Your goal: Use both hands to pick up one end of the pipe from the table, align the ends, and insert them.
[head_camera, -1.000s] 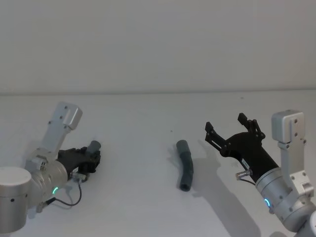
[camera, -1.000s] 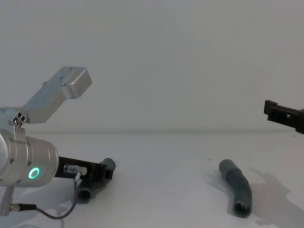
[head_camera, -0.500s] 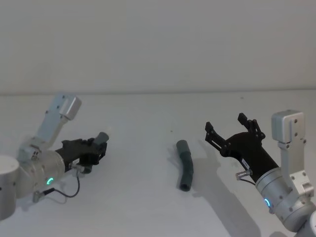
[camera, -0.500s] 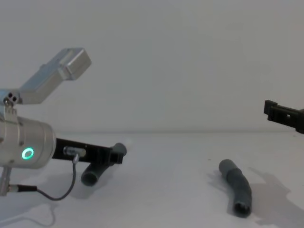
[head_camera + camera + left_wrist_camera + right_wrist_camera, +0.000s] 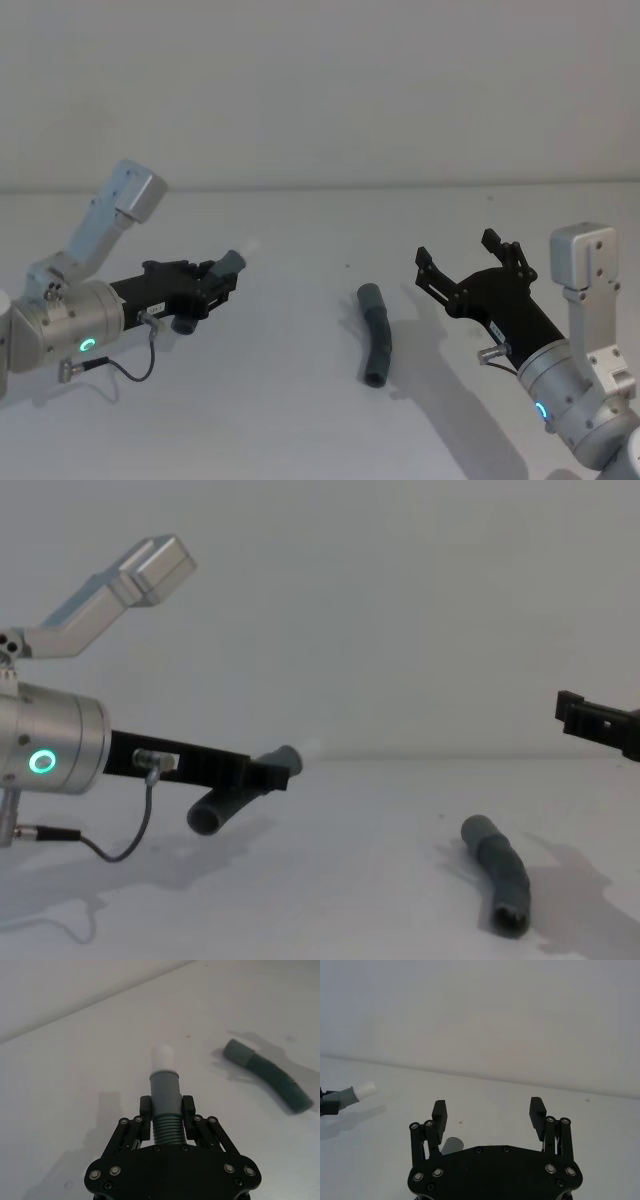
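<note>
Halfway: left end effector point(image 5: 205, 290) grasps white-tipped pipe piece point(image 5: 231, 263) aloft; right end effector point(image 5: 457, 250), released, beside ungrasped grey pipe piece point(image 5: 377, 340); joining remains

Head view: mounted high, facing forward and down across the desk point(image 5: 300, 430) to the wall point(image 5: 320, 90). Chest view: mounted low, near desk level, facing forward. Left wrist view: close behind the left hand point(image 5: 166, 1107), looking out along it and down onto the desk. Right wrist view: close behind the right hand point(image 5: 488, 1107), facing the wall. All four views share the held pipe piece point(image 5: 228, 264). Head, chest and left wrist views also share the lying pipe piece point(image 5: 377, 340).
</note>
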Tool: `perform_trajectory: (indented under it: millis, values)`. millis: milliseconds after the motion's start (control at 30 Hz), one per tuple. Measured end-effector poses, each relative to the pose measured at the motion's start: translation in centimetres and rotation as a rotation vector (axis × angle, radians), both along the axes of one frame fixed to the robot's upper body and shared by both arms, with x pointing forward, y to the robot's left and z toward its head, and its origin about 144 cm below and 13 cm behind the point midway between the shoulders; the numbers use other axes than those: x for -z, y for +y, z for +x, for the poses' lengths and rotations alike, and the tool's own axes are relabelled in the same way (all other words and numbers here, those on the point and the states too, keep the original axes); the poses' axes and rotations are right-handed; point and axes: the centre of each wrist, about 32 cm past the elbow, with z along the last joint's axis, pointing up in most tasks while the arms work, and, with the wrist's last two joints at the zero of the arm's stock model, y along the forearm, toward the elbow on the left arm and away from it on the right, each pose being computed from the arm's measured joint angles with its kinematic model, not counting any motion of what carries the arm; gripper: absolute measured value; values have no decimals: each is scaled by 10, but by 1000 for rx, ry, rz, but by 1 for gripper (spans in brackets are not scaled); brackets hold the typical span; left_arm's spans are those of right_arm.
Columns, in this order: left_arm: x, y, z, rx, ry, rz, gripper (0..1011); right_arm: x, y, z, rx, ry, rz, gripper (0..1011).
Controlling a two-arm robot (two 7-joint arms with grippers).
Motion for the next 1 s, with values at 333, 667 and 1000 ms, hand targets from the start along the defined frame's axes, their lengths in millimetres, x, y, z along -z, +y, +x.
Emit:
perform_trajectory:
  millis: [333, 667, 1000]
  values:
    - [-9, 8, 18, 158, -43, -3, 336, 0, 0, 0, 0, 0, 0, 1002]
    - [-19, 13, 37, 334, -99, 9, 336, -1, 1, 1, 1, 23, 0, 1003]
    - [-27, 15, 52, 485, -159, 46, 336, -8, 3, 4, -19, 105, -11, 1003]
